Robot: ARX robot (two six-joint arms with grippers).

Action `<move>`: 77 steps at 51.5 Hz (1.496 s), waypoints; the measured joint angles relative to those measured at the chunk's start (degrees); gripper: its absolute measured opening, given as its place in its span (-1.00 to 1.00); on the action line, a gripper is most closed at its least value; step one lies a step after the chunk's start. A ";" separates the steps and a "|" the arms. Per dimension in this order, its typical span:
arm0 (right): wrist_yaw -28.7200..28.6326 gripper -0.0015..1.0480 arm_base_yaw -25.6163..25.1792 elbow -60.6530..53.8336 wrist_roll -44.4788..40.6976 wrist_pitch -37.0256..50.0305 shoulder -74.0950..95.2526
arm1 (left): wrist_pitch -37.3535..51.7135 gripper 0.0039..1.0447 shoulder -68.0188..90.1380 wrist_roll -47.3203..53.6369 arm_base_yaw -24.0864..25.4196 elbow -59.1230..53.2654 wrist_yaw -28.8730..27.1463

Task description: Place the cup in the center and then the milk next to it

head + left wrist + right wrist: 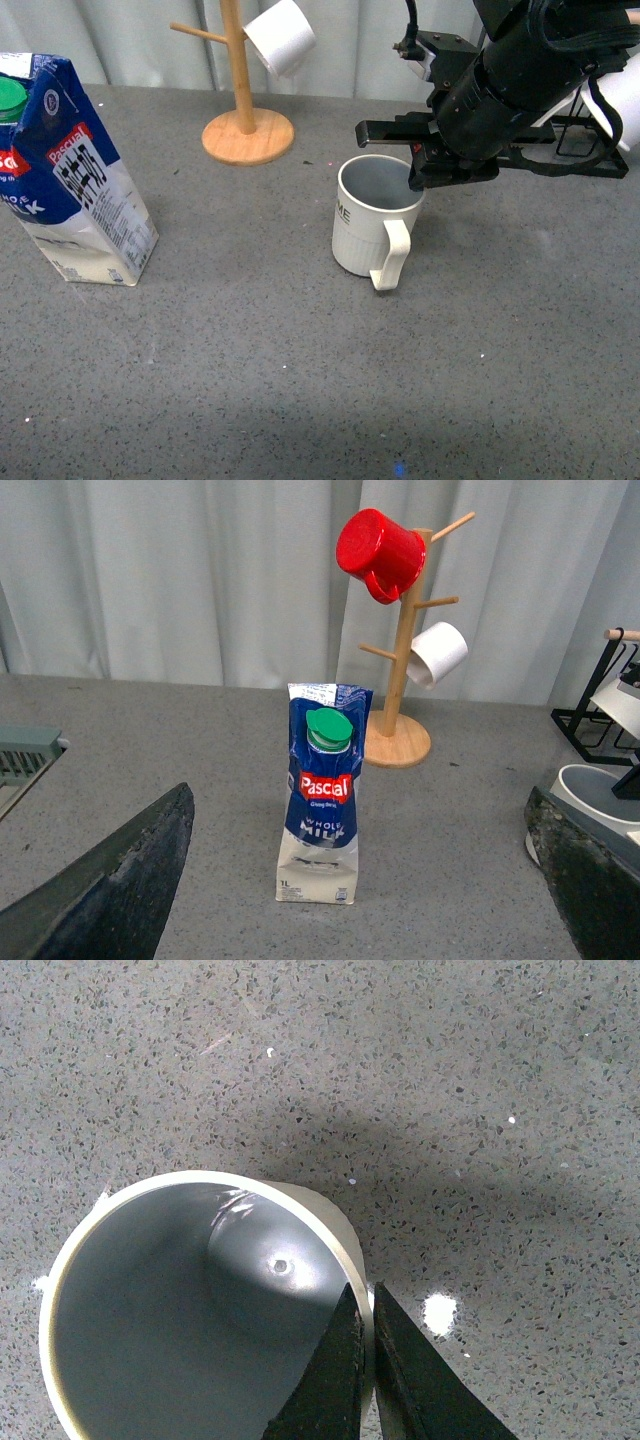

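The cup [365, 225], cream-white with printed lettering, a grey-blue inside and a loop handle facing me, stands upright on the grey table near the middle. My right gripper [420, 180] is shut on its far right rim, one finger inside and one outside; the right wrist view shows the cup's rim [330, 1222] pinched between the fingers at the gripper [366, 1305]. The milk [75, 175], a blue-and-white Pascal carton with a green cap, stands at the left and shows in the left wrist view [322, 800]. My left gripper [360, 880] is open, well short of the carton.
A wooden mug tree [246, 120] stands at the back with a white cup [281, 36] hung on it; the left wrist view also shows a red mug [378, 550] on the tree. A black wire rack [590, 140] sits at the right.
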 joint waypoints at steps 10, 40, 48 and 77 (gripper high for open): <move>-0.63 -0.66 -0.15 -0.02 -0.17 0.98 0.09 | 0.00 0.88 0.00 0.00 0.00 0.00 0.00; 4.48 0.82 -3.72 -9.51 -2.05 15.98 -10.49 | 0.00 0.88 0.00 0.00 0.00 0.00 0.00; 18.43 0.36 -4.68 -28.83 -6.78 58.60 -11.85 | 0.00 0.88 -0.02 0.00 0.00 0.00 -0.02; 12.26 -0.98 -12.44 -64.76 -8.44 85.29 -39.56 | 0.00 0.88 -0.02 0.00 0.00 0.00 0.00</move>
